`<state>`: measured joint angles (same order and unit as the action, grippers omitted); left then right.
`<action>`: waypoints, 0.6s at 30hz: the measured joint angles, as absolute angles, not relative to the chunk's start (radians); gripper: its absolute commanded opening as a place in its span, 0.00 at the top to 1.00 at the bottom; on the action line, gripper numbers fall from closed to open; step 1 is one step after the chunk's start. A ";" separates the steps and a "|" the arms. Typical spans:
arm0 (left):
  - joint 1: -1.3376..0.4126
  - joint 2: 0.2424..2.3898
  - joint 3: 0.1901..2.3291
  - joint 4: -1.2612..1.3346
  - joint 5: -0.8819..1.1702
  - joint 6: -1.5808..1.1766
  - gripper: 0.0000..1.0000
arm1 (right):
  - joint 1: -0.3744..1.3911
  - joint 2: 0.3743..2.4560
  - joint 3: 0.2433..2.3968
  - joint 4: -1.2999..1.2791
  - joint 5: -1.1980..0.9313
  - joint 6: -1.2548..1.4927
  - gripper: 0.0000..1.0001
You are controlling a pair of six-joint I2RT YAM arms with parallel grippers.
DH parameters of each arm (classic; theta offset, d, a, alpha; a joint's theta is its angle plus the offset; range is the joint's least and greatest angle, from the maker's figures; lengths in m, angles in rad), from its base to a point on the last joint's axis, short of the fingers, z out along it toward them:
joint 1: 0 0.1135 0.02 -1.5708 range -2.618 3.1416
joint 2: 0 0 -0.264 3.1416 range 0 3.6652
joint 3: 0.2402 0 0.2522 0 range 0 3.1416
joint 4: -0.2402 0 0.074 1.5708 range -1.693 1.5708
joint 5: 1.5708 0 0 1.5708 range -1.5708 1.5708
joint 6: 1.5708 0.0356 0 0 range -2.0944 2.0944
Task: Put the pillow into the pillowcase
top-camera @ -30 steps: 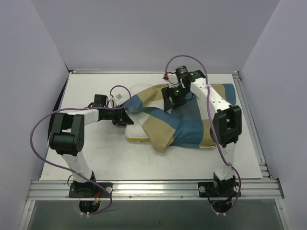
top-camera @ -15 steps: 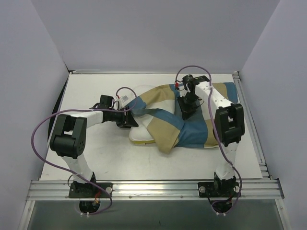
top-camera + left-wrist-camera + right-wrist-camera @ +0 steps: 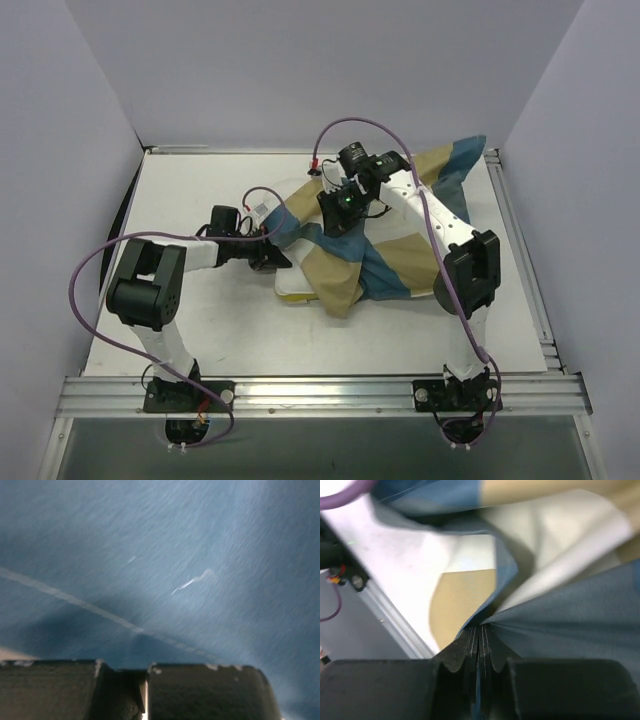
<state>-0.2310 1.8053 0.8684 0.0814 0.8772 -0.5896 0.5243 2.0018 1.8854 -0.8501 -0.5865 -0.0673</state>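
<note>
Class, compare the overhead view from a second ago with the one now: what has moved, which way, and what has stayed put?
The right gripper, shut on the pillowcase, swung right, then back left, dragging the cloth with it. The cloth's right side has narrowed, and its far corner is now drawn toward the back edge. The left gripper stayed at the cloth's left edge, and the pillow barely shifted.

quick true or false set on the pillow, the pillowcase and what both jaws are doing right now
1. The right jaws pinch the pillowcase. True.
2. The pillow is fully inside the pillowcase. False: its near-left corner, with yellow piping, sticks out.
3. The left jaws hang open, holding nothing. False: they are shut on blue pillowcase cloth at its left edge.
4. The pillowcase drapes over much of the pillow. True.
</note>
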 measured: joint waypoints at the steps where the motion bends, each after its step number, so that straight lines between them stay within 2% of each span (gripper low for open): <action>1: -0.233 1.803 0.867 0.091 0.877 -0.604 1.00 | 0.540 1.991 1.885 -0.847 -0.607 -0.067 1.00; 4: -0.234 1.792 0.865 0.099 0.873 -0.624 1.00 | 0.546 1.986 1.868 -0.838 -0.668 -0.065 1.00; 9: -0.234 1.745 0.863 0.059 0.867 -0.575 1.00 | 0.443 1.994 1.759 -0.831 -0.693 -0.059 1.00; 11: -0.234 1.713 0.860 0.010 0.867 -0.528 1.00 | 0.398 1.998 1.732 -0.870 -0.676 -0.082 0.68; 12: -0.234 1.693 0.860 -0.028 0.868 -0.490 0.94 | 0.380 2.001 1.731 -0.896 -0.662 -0.099 0.43; 14: -0.232 1.667 0.859 -0.089 0.869 -0.426 0.62 | 0.353 2.001 1.733 -0.933 -0.658 -0.132 0.33; 18: -0.183 1.629 0.856 -0.204 0.890 -0.340 0.49 | 0.314 2.002 1.828 -0.986 -0.653 -0.152 0.34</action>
<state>-0.1825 1.6287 0.8562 -0.2035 0.8902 -0.3405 0.3138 2.0018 1.8278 -0.9863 -0.6525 -0.1516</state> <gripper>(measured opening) 0.458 0.675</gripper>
